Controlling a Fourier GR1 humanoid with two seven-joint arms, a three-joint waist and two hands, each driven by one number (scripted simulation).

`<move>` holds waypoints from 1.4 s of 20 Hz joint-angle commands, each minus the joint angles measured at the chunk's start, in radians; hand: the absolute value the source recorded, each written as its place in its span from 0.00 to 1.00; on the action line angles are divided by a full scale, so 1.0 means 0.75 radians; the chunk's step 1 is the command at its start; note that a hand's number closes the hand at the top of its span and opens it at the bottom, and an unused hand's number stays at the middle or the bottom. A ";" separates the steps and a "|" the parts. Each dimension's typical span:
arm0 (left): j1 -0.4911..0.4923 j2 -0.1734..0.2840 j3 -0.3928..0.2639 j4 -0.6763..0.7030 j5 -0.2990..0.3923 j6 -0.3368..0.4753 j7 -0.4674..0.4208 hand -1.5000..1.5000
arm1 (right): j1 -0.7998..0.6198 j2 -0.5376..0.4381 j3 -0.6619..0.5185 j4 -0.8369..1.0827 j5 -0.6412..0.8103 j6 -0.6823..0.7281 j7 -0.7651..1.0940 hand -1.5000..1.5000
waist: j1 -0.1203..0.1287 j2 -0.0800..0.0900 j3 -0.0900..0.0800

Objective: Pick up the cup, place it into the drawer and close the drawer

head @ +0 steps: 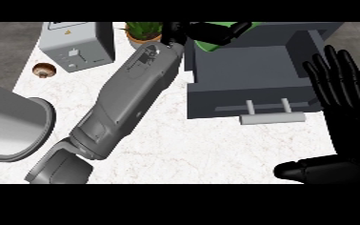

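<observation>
**Cup carried over the open drawer**

Marble counter (211, 148) holds an open drawer (246, 71). Left hand (204, 31) curls round the green cup (211, 45) at its back rim. It looks light and stiff, probably slippery. Right hand (337, 90) rests open.

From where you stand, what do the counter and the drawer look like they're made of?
The counter looks like polished marble or stone: white with faint grey and pinkish veins. The drawer seems painted metal or plastic: flat, matte blue-grey, no grain. Its handle is a pale bar, perhaps brushed metal.
</observation>
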 commanded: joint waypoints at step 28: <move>-0.109 0.000 -0.381 0.153 0.373 0.074 -0.164 0.00 | -0.095 -0.015 -0.019 0.029 -0.187 0.066 0.060 0.00 | -0.047 0.011 0.000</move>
